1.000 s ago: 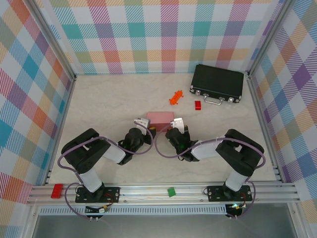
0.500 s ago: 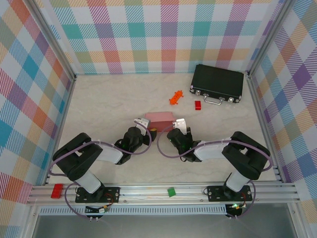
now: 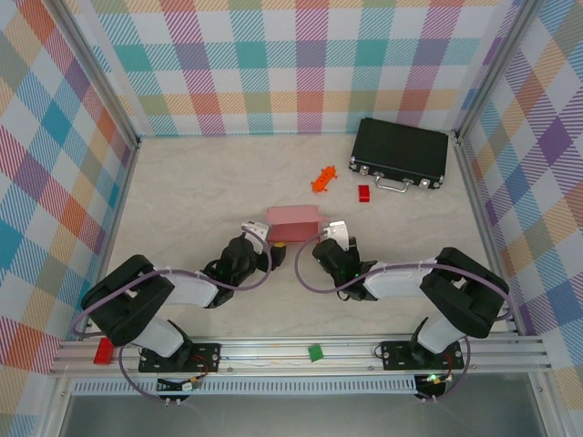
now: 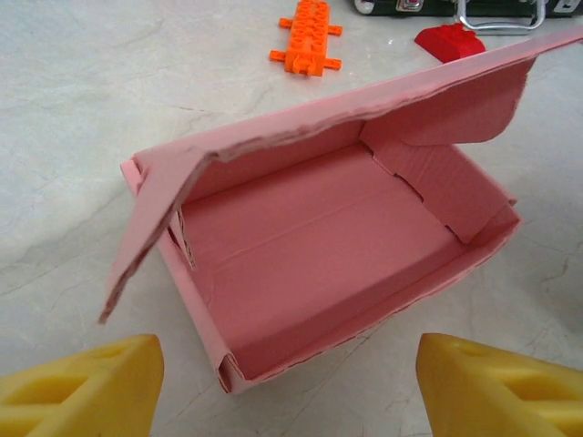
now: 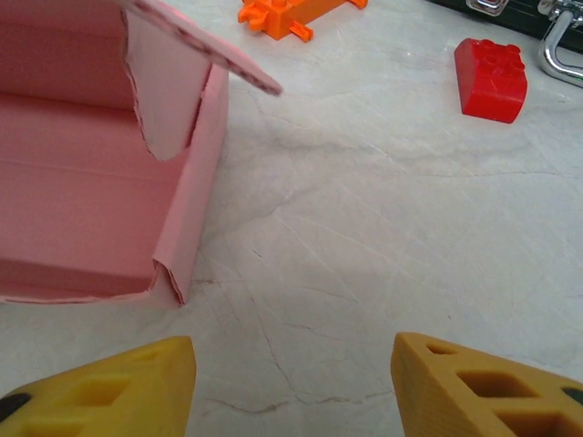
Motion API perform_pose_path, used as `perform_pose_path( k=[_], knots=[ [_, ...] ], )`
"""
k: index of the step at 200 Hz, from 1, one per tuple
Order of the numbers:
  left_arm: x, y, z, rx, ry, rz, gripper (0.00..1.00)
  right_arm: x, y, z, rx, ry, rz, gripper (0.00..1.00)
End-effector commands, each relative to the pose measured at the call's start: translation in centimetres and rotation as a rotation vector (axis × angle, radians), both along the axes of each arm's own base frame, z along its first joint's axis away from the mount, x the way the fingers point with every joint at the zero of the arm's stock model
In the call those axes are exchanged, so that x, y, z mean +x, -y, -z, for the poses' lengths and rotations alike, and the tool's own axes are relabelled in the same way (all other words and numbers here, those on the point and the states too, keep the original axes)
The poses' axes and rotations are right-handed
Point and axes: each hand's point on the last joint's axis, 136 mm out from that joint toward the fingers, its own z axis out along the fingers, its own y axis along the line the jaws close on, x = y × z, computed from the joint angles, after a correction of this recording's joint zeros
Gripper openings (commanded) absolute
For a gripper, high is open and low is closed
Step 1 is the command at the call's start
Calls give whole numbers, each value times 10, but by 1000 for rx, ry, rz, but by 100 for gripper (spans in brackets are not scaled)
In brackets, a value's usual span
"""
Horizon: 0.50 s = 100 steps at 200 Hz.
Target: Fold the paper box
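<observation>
Hovering low over the counter [image 3: 182, 191], I held my left gripper [image 4: 291, 391] open, its yellow fingertips [image 4: 82, 387] spread wide with nothing between them. Just beyond them lay the paper box [image 4: 319, 237], a light-pink open tray with its four walls standing. Its lid flap [image 4: 437, 96] rose from the far wall and leaned over the inside, not shut down. At the box's left end a loose flap [image 4: 150, 218] slanted outward over the counter.

My right gripper [image 5: 291, 382] was open too, with nothing between its fingertips [image 5: 487, 382] and bare counter beneath. From that wrist the box [image 5: 82, 200] sat to the far left, its right wall nearest me, and a small side flap [image 5: 164, 91] hung from the raised lid above that wall. I could see no contact between either gripper and the card.

From above, the box [image 3: 292, 221] sat near the middle of the counter, with my left gripper [image 3: 256, 231] by its near-left corner and my right gripper [image 3: 333, 229] by its near-right corner. Farther back and to the right lay an orange toy [image 3: 322, 177] and a red block [image 3: 363, 192], well apart from the box. The black case [image 3: 401, 150] lay closed by the far-right corner.
</observation>
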Motion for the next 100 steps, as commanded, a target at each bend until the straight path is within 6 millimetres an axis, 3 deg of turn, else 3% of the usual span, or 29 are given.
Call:
perform_pose_path(
  k=[1,42,75,100],
  knots=[
    [-12,2,-4,16,2,49,75,-9,8,3,-1,-27,9,59],
    [-25,-14,-16,53,7,42,75,-16,25,4,-22,-43,66,61],
    [-35,-31,-33,80,61,29,83,-17,45,5,-69,-39,161,65],
    [-35,-55,-50,66,99,-79,84,-15,61,6,-84,-77,253,66]
  ],
)
